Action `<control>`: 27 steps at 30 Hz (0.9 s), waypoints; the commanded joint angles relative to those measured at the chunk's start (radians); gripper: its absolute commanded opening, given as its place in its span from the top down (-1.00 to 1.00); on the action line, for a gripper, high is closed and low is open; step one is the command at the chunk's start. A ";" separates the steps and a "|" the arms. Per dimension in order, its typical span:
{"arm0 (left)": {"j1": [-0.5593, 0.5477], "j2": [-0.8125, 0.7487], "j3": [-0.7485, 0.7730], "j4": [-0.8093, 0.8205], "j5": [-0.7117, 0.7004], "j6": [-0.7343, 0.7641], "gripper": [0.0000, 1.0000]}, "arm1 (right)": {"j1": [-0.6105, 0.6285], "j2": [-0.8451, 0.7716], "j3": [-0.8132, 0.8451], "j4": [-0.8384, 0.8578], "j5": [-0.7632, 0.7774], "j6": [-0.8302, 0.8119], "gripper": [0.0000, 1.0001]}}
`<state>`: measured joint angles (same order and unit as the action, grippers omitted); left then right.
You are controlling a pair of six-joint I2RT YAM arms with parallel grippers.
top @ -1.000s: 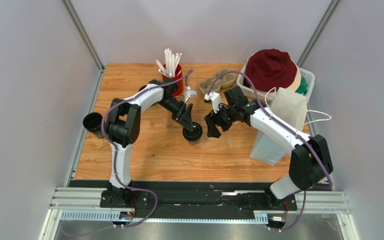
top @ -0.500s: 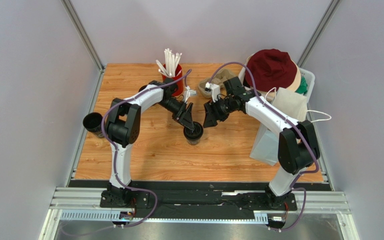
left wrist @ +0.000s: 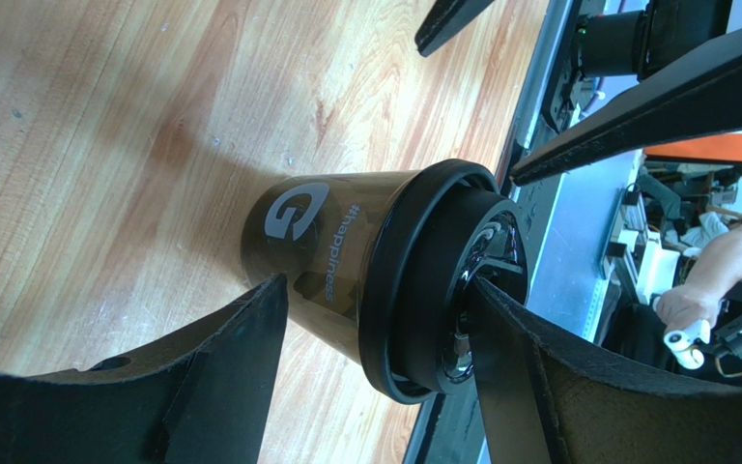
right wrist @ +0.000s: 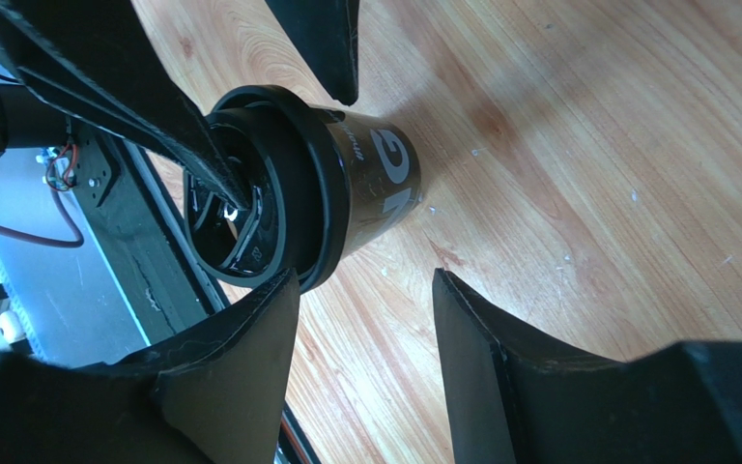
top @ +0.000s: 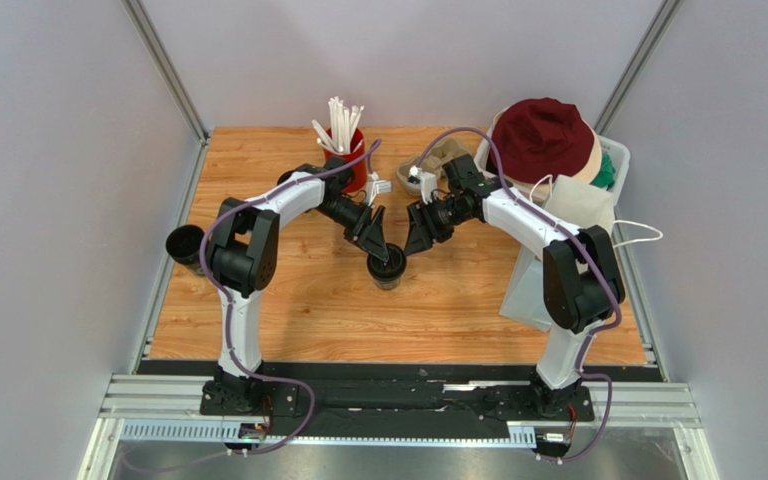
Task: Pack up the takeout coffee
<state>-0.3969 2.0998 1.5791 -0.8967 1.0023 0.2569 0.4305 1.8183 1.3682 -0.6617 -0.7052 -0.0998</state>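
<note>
The takeout coffee (top: pixel 386 270) stands upright on the table (top: pixel 288 300), white bag (top: pixel 558 250) to its right, the left gripper (top: pixel 382 250) parted astride its lid, clamp unclear, the right gripper (top: pixel 413 243) spread just beside, red cup of straws (top: pixel 346 150) and cardboard tray (top: pixel 440 160) beyond.

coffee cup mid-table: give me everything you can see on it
The takeout coffee is a small see-through brownish plastic cup with a white G logo and "#happiness" on its wall. A glossy black plastic lid with a recessed centre is seated on it. It stands upright near the middle of the wooden table. The left gripper is open astride its rim, one finger in the lid's recess, the other outside the wall. The right gripper is open close beside it; contact unclear.
</note>
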 commanded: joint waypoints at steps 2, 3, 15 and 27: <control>-0.005 0.006 -0.045 0.079 -0.241 0.062 -0.48 | 0.007 0.007 0.029 0.028 -0.048 0.023 -0.12; -0.005 0.006 -0.048 0.082 -0.248 0.061 -0.49 | 0.008 0.015 0.028 0.030 -0.050 0.025 -0.12; -0.005 -0.011 -0.062 0.071 -0.338 0.073 -0.44 | 0.037 0.059 0.038 0.042 0.029 0.038 -0.08; -0.005 -0.021 -0.094 0.079 -0.389 0.085 -0.42 | 0.073 0.050 0.089 0.002 0.211 0.020 -0.06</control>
<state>-0.3992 2.0426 1.5417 -0.8730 0.9188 0.2401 0.4931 1.8622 1.4151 -0.6567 -0.5846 -0.0566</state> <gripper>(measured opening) 0.720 0.530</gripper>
